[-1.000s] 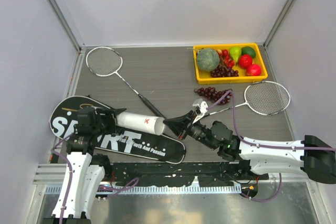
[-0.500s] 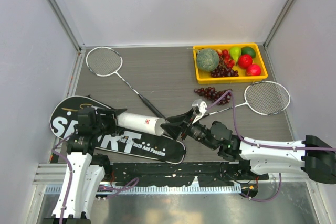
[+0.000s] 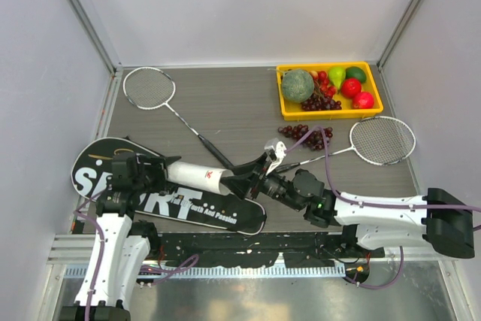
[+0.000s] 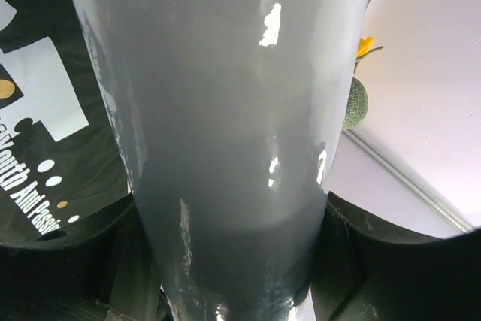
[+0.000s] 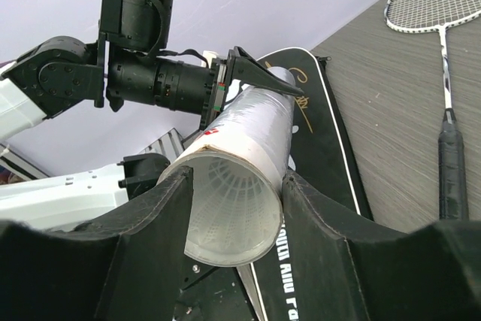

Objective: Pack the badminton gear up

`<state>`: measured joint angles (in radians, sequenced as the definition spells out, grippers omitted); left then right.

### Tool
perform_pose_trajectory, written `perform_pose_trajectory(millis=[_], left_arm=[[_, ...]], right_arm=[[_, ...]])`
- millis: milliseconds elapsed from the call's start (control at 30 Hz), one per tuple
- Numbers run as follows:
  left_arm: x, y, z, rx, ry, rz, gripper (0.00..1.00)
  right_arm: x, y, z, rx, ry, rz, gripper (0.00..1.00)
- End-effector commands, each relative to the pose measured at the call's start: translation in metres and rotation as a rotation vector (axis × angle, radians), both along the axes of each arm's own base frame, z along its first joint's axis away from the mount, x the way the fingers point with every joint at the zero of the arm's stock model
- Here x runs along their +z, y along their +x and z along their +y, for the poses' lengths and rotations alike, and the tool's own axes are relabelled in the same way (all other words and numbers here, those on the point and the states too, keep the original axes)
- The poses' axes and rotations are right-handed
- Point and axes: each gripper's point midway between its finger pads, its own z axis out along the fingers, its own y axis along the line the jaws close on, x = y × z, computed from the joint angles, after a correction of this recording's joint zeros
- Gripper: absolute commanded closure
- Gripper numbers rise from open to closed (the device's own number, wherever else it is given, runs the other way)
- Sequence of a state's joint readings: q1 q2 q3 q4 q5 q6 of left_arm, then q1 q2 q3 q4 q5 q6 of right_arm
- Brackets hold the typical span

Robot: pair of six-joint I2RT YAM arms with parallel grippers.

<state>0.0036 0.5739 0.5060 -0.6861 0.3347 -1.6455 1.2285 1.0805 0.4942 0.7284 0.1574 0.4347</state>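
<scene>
My left gripper (image 3: 159, 171) is shut on the closed end of the long white tube (image 3: 197, 175), which lies tilted over the black "SPORT" bag (image 3: 150, 201). In the left wrist view the tube (image 4: 225, 110) fills the gap between both fingers. My right gripper (image 3: 248, 180) stands open at the tube's open end. In the right wrist view its fingers (image 5: 150, 238) flank the tube's mouth (image 5: 255, 133), and a white shuttlecock (image 5: 229, 201) sits inside. One racket (image 3: 149, 88) lies at the far left. The other racket (image 3: 382, 140) lies at the right.
A yellow tray (image 3: 331, 115) of fruit stands at the far right. A dark red grape bunch (image 3: 304, 134) lies just in front of it, near my right arm's cable. The left racket's handle (image 3: 218, 157) ends close to the tube's mouth.
My right gripper has opened and slid left, so its fingers now straddle the tube's open end. The left gripper keeps the tube where it was.
</scene>
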Motion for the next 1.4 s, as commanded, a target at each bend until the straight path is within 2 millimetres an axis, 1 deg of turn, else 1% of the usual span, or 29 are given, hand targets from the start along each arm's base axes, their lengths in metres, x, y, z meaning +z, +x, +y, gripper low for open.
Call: perform_pose_trajectory(millis=[0,100,233,333,400,433,533,600,700,867,933,1033,1233,1367], left_arm=[[0.041,0.004,-0.020,-0.101,-0.084,-0.145,1.00],[0.049,0.003,-0.022,-0.109,-0.094,-0.166,1.00],[0.051,0.004,-0.020,-0.089,-0.098,-0.169,1.00],[0.050,0.005,-0.019,-0.075,-0.103,-0.170,1.00],[0.048,0.005,-0.019,-0.072,-0.107,-0.169,1.00],[0.048,0.005,-0.019,-0.070,-0.110,-0.167,1.00],[0.049,0.005,-0.019,-0.071,-0.114,-0.172,1.00],[0.050,0.005,-0.019,-0.072,-0.115,-0.172,1.00],[0.051,0.005,-0.020,-0.077,-0.111,-0.179,1.00],[0.053,0.003,-0.022,-0.094,-0.104,-0.187,1.00],[0.053,0.003,-0.024,-0.103,-0.104,-0.188,1.00],[0.055,0.003,-0.025,-0.107,-0.105,-0.196,1.00],[0.062,0.004,-0.027,-0.121,-0.106,-0.224,1.00],[0.065,0.005,-0.029,-0.130,-0.106,-0.237,1.00]], right_arm=[[-0.011,0.000,0.013,0.019,-0.032,0.022,0.46],[-0.019,-0.001,0.019,0.033,-0.037,0.041,0.47],[-0.015,-0.003,0.020,0.045,-0.020,0.052,0.46],[-0.011,-0.005,0.011,0.036,0.001,0.055,0.45],[-0.011,-0.004,0.004,0.018,0.007,0.060,0.44],[-0.016,-0.003,0.002,0.013,-0.001,0.063,0.44],[-0.016,-0.007,-0.003,0.024,0.003,0.062,0.44],[-0.018,-0.008,-0.003,0.029,0.000,0.066,0.46],[-0.016,-0.010,0.000,0.040,0.011,0.062,0.49],[-0.013,-0.006,0.009,0.038,0.011,0.067,0.58],[-0.016,-0.003,0.012,0.030,-0.001,0.080,0.62],[-0.024,-0.003,0.016,0.031,-0.017,0.101,0.64],[-0.031,-0.001,0.016,0.016,-0.027,0.121,0.71],[-0.036,0.002,0.016,0.001,-0.040,0.133,0.73]])
